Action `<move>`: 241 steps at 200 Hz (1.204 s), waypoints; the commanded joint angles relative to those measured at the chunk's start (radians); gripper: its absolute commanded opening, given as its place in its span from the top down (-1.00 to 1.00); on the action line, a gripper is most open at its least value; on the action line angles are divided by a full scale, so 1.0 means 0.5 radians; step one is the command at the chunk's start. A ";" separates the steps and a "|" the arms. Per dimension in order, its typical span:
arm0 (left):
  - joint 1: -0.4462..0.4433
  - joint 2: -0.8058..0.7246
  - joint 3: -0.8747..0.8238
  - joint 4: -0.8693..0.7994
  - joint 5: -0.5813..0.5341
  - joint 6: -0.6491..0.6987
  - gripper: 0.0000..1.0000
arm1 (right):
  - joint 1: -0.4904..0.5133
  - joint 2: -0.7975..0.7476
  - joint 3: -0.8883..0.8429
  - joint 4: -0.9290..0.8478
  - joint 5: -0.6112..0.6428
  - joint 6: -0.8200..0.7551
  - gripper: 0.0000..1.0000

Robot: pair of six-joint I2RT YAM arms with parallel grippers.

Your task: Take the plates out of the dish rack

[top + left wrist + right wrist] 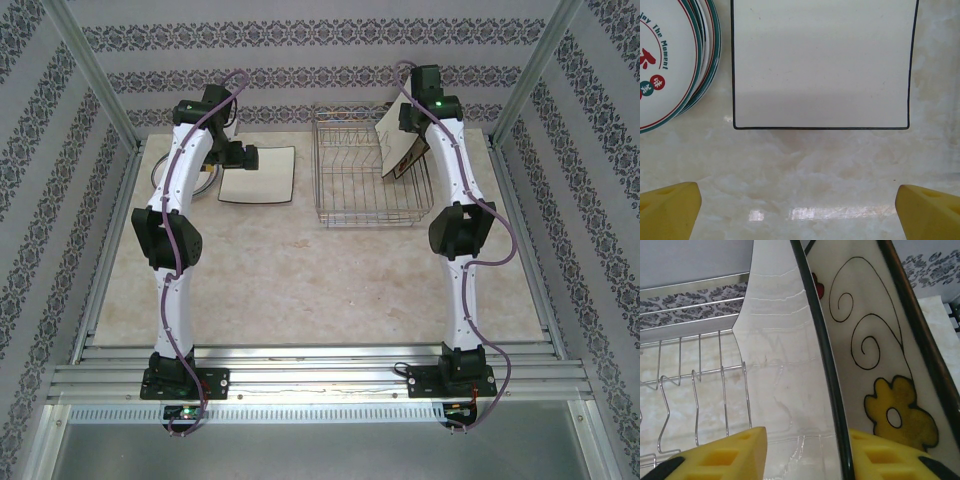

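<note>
Step in hand, by judgement: taking hold of the tilted square plate (pixel 875 365), standing on its edge in the dish rack (pixel 690 385) at upper right of the top view. To do it well: close evenly on the rim, one finger on the plain back and one on the painted face, then lift straight up along the wire dividers, with no twisting and no dragging against the wires. Better to grip well past the dark rim, on account of the smooth, glossy glaze.

Right gripper (pixel 807 452) narrow, yellow fingers (pixel 715 460) astride the plate's edge; not possible to tell firm contact from a small gap. Left gripper (pixel 800 215) wide, holding nothing, well above the bench (pixel 815 175) at upper left of the top view.

Plate itself: cream, dark brown rim, black spiral lines, a yellow flower and a bit of red. Already out of the rack — a flat square plate (pixel 822 65) lying on the bench, just beside a stack of round plates (pixel 670 60) with red and green rings.
</note>
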 commanded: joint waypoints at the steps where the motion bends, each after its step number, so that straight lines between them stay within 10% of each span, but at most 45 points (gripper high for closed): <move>1: 0.027 0.023 0.054 0.003 -0.008 0.010 -0.99 | 0.031 0.009 0.051 0.041 -0.022 0.007 0.32; 73: 0.025 0.033 0.042 0.011 -0.039 0.013 -0.99 | 0.054 -0.005 0.038 0.064 -0.015 0.013 1.00; 241: 0.025 0.034 0.035 -0.014 -0.030 -0.028 -0.99 | 0.048 -0.336 0.029 0.099 0.154 -0.056 1.00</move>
